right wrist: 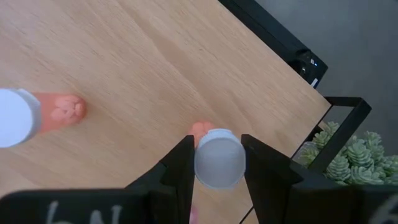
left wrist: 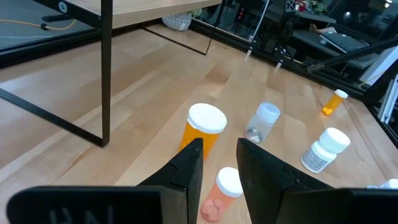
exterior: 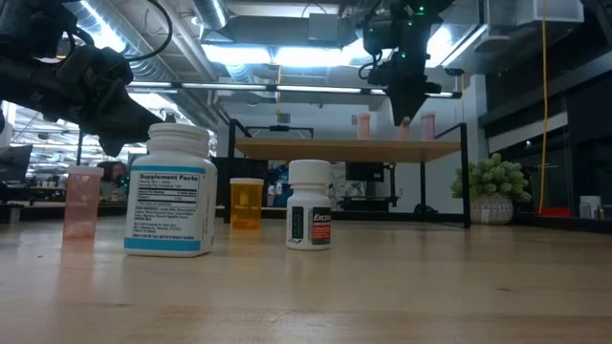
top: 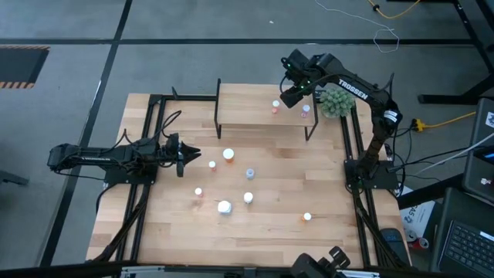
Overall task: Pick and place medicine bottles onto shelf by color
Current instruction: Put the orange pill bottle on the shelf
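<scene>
On the shelf [top: 255, 116], right end effector [right wrist: 217, 163] apparently pinches a pink bottle [right wrist: 216, 163].

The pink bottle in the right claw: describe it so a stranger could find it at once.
Start at the shelf, the small raised wood board at the table's far edge. Three pink bottles stand on its right half. Yours is the middle one, with the right claw straddling its white cap; the other pink bottles stand free.
</scene>
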Available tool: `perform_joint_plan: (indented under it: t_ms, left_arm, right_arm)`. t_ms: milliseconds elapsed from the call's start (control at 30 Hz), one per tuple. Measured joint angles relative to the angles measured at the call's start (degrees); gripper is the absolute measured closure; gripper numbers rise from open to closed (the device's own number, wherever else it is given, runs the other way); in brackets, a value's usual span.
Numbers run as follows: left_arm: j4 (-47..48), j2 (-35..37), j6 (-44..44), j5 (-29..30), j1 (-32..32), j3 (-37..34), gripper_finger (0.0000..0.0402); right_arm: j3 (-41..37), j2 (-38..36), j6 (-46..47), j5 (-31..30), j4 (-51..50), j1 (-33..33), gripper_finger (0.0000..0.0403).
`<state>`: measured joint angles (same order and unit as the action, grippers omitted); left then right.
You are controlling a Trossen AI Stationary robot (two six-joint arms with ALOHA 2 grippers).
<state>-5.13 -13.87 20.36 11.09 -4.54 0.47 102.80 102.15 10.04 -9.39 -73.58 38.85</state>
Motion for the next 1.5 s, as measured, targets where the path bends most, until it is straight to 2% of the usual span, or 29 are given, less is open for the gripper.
perform_joint_plan:
  t_ms: [367, 500, 600, 700, 900, 1167, 1500]
  left_arm:
    - [0.0, 0.0, 0.0, 0.0, 0.0, 0.0, 0.0308]
    - [0.0, 0.0, 0.0, 0.0, 0.0, 0.0, 0.0308]
    - [0.0, 0.0, 0.0, 0.0, 0.0, 0.0, 0.0308]
    - [0.0, 0.0, 0.0, 0.0, 0.0, 0.0, 0.0308]
    - [0.0, 0.0, 0.0, 0.0, 0.0, 0.0, 0.0308]
    - [0.0, 0.0, 0.0, 0.0, 0.0, 0.0, 0.0308]
    - [0.0, 0.0, 0.1, 0.0, 0.0, 0.0, 0.0308]
  right_arm:
    - [0.0, 0.0, -3.2, 0.0, 0.0, 0.0, 0.0282]
    - [0.0, 0.0, 1.7, 0.0, 0.0, 0.1, 0.0281]
    - [0.0, 0.0, -0.9, 0.7, -0.1, 0.1, 0.0281]
    - [0.0, 0.0, -0.3, -1.0, -0.2, 0.1, 0.0281]
    - [0.0, 0.0, -1.9, 1.4, -0.3, 0.4, 0.0281]
    - [0.0, 0.0, -4.8, 1.5, -0.5, 0.4, 0.0281]
    - [0.0, 0.0, -0.8, 1.5, -0.5, 0.4, 0.0281]
